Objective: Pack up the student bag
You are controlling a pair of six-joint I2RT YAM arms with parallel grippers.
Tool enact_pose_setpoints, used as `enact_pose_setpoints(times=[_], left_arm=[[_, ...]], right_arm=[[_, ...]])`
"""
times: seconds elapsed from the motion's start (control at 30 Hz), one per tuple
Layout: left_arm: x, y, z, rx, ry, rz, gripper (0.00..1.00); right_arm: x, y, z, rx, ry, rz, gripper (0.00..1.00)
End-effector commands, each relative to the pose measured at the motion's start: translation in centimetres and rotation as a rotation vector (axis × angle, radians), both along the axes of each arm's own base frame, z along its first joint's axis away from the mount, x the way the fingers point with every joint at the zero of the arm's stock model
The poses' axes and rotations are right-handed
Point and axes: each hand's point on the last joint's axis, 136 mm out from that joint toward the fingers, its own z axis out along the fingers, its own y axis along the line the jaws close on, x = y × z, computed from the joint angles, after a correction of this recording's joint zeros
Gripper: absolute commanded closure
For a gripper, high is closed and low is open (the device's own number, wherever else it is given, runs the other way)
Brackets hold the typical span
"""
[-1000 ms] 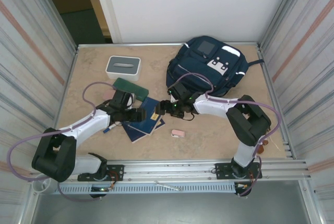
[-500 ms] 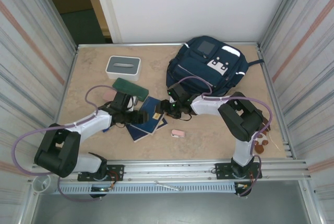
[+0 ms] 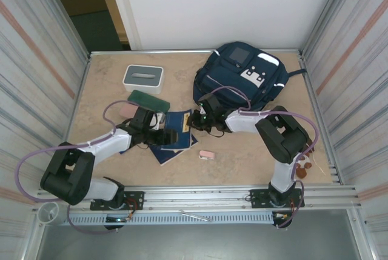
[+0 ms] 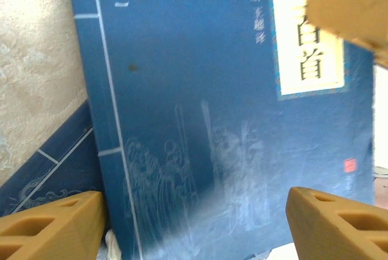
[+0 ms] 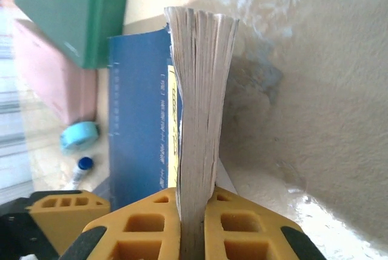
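right gripper (image 5: 194, 214) clamped on blue softcover book (image 5: 140, 120) page edge; left gripper (image 4: 195, 223) apart over its cover; navy fabric backpack (image 3: 242, 79) at 1 o'clock of it.

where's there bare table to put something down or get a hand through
Free: the table between the grey-and-white box and the navy backpack; also the patch right of the pink eraser, between the right forearm and the near rail. Crowded: mid-table, where the blue books, the green case and both arms meet.
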Motion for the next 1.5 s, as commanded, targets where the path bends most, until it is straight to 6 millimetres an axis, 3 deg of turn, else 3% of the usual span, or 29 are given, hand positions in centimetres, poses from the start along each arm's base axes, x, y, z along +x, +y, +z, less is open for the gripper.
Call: enact_pose_setpoints(times=[0.0, 0.2, 0.37, 0.47, 0.6, 0.73, 0.87, 1.0, 1.07, 1.1, 1.17, 1.3, 1.37, 1.47], left_arm=[[1.8, 0.1, 2.5, -0.019, -0.083, 0.044, 0.2], [4.0, 0.2, 9.5, -0.25, -0.269, 0.136, 0.12], [5.0, -1.9, 14.8, -0.497, -0.316, 0.116, 0.04], [5.9, -3.4, 17.6, -0.635, -0.324, 0.087, 0.02], [6.9, -5.3, 20.0, -0.771, -0.304, 0.042, 0.02], [7.1, -7.1, 21.8, -0.82, -0.323, -0.013, 0.11], [7.6, -7.5, 22.6, -0.845, -0.347, -0.02, 0.41], [7.8, -7.7, 23.0, -0.85, -0.37, -0.037, 0.81], [8.1, -7.3, 22.9, -0.831, -0.38, -0.044, 0.94], [8.3, -6.8, 22.7, -0.818, -0.385, -0.037, 0.99], [8.7, -5.3, 22.2, -0.789, -0.387, -0.003, 1.0], [9.2, -1.7, 20.1, -0.655, -0.367, 0.101, 1.0], [9.0, -0.5, 19.2, -0.58, -0.375, 0.135, 1.0], [8.8, 0.7, 18.4, -0.501, -0.381, 0.172, 1.0]], right_arm=[[1.1, -1.3, 3.9, 0.047, -0.102, 0.016, 0.95], [1.4, -5.5, 11.0, 0.178, -0.194, 0.003, 1.0], [2.1, -8.5, 18.5, 0.326, -0.328, -0.096, 1.0], [2.5, -9.7, 21.6, 0.388, -0.401, -0.159, 1.0], [2.8, -9.8, 24.5, 0.472, -0.455, -0.193, 1.0], [3.2, -9.6, 25.2, 0.497, -0.472, -0.212, 1.0], [3.6, -9.2, 24.9, 0.505, -0.466, -0.218, 1.0], [4.4, -9.4, 23.2, 0.46, -0.449, -0.231, 1.0], [5.0, -10.0, 21.9, 0.353, -0.448, -0.217, 0.85], [5.4, -10.7, 21.0, 0.278, -0.449, -0.197, 0.7], [5.6, -12.2, 19.4, 0.12, -0.468, -0.132, 0.46], [4.8, -16.0, 14.1, -0.356, -0.492, 0.056, 0.18], [4.5, -16.8, 11.6, -0.557, -0.499, 0.151, 0.14], [4.4, -16.0, 8.5, -0.794, -0.509, 0.314, 0.13]])
